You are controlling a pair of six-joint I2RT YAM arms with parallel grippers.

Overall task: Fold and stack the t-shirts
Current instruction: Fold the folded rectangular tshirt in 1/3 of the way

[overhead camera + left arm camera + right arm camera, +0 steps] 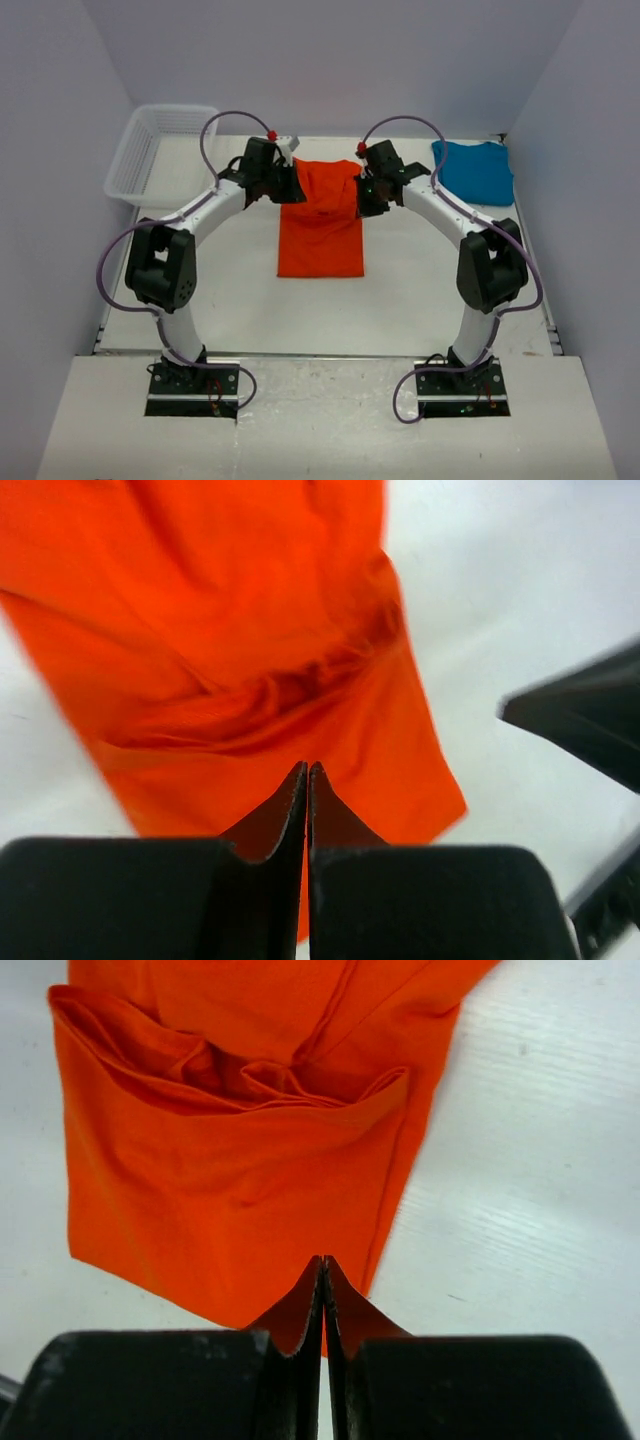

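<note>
Bare table (420, 300) lies open near the arm bases and on either side of the orange shirt (320, 230). The left arm (195, 215) and right arm (445, 210) arch inward, closing off the shirt's far corners. A basket (125, 165) blocks the far-left corner; a teal shirt (475, 172) covers the far-right. Walls (330, 60) hem three sides.

A white mesh basket (150, 160) sits upright at the far-left corner of the pale table (420, 300) — beside the wall.

Orange t-shirt (320, 240) centre, narrow, far edge on the table; teal t-shirt (474, 172) far right.
</note>
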